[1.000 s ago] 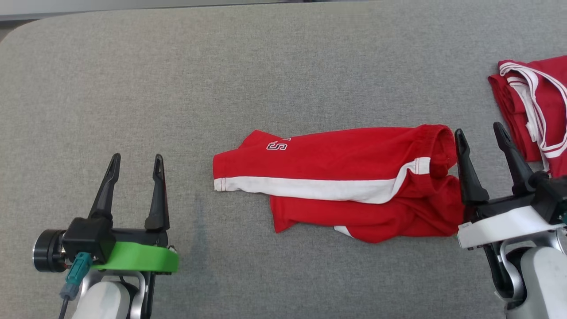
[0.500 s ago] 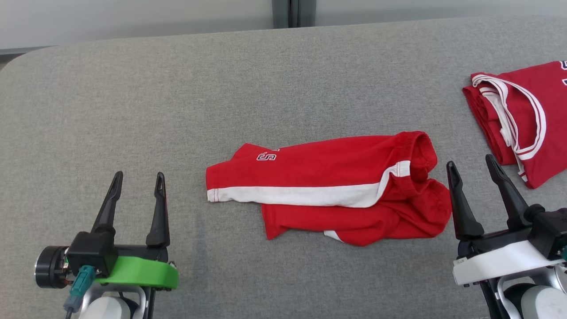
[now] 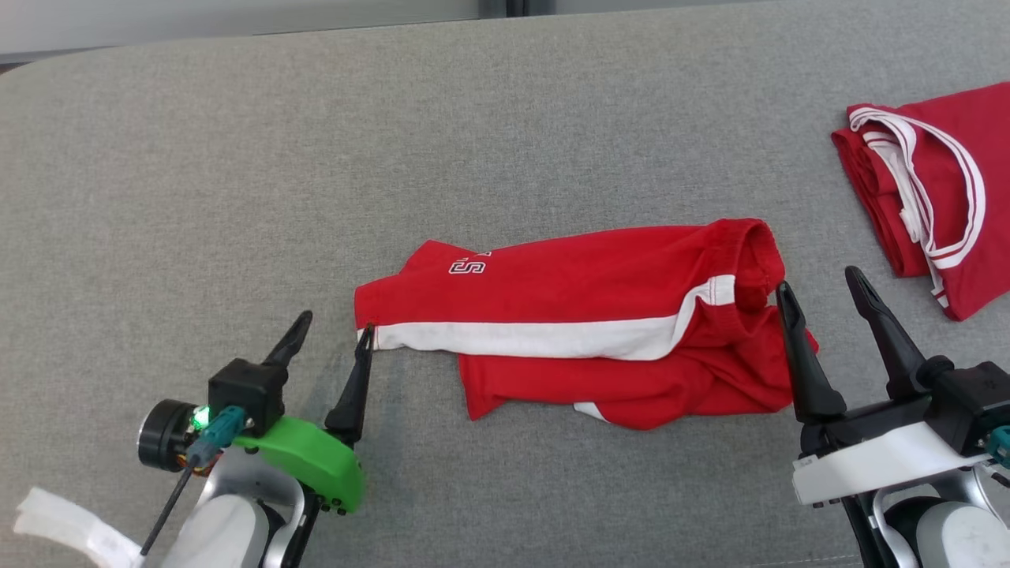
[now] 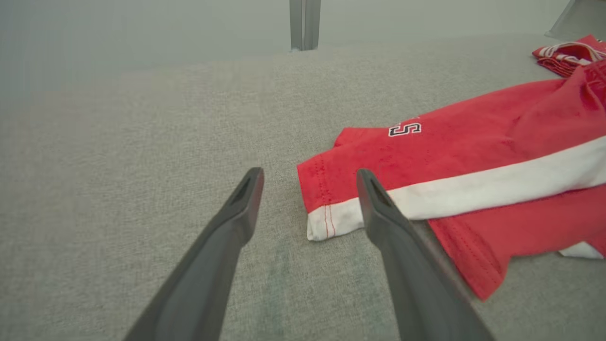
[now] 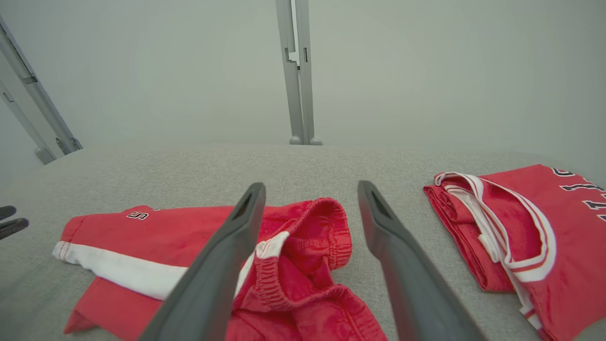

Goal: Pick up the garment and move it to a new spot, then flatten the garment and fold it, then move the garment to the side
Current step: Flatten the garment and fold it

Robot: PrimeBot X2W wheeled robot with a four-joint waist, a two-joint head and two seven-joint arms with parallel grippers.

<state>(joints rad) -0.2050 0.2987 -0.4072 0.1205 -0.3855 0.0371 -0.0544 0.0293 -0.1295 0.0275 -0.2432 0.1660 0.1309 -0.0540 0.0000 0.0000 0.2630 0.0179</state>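
Head view: red shorts [image 3: 584, 315] between wide-spread left gripper [image 3: 335, 322] and wide-spread right gripper [image 3: 818, 279].

You are looking at shorts [image 3: 584, 315] of soft matt red cloth on a rough grey woven cover [image 3: 237, 158]; the jersey [image 3: 996, 126] at 2 o'clock is the same matt cloth. The left gripper [image 3: 335, 322] and right gripper [image 3: 817, 280] look like smooth matt dark plastic.
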